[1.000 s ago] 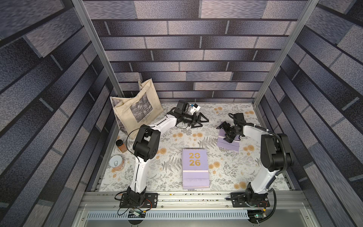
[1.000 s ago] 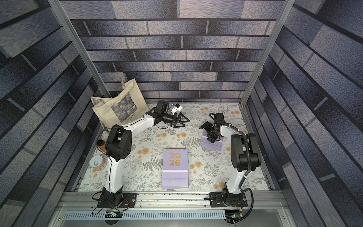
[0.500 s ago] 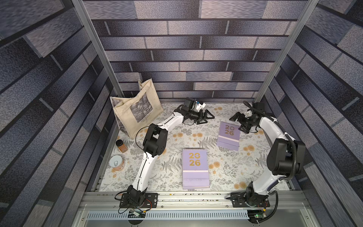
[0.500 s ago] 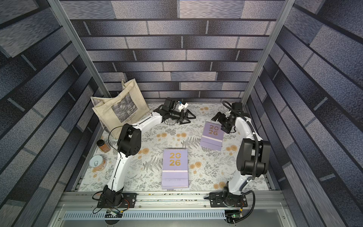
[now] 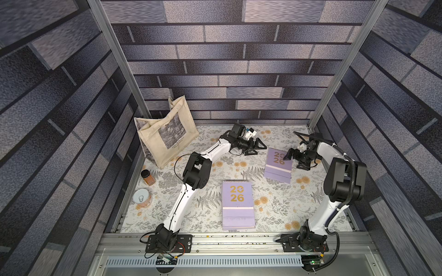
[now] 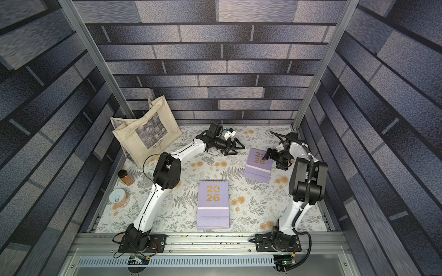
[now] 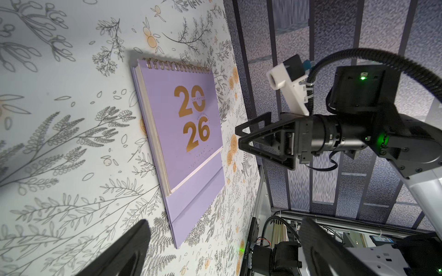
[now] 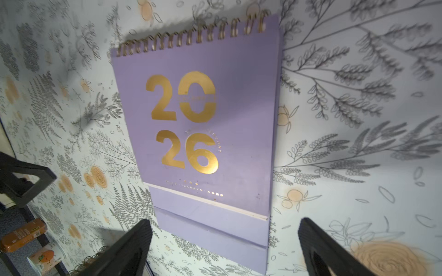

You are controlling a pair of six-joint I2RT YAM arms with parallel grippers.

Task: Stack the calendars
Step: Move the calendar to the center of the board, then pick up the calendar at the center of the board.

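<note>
Between our left claw and right claw, both spread empty, lies one calendar, probably bound for the stack.

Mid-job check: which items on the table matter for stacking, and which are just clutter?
For the job:
front lavender calendar
rear lavender calendar

Lying about:
canvas tote bag
brown jar
pull-tab can

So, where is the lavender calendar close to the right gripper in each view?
Both top views: lavender calendar right of centre, a little below mid-height.
Left wrist: middle of the picture.
Right wrist: middle, filling much of the picture.
Shared landmark: the open right gripper beside it.
</note>
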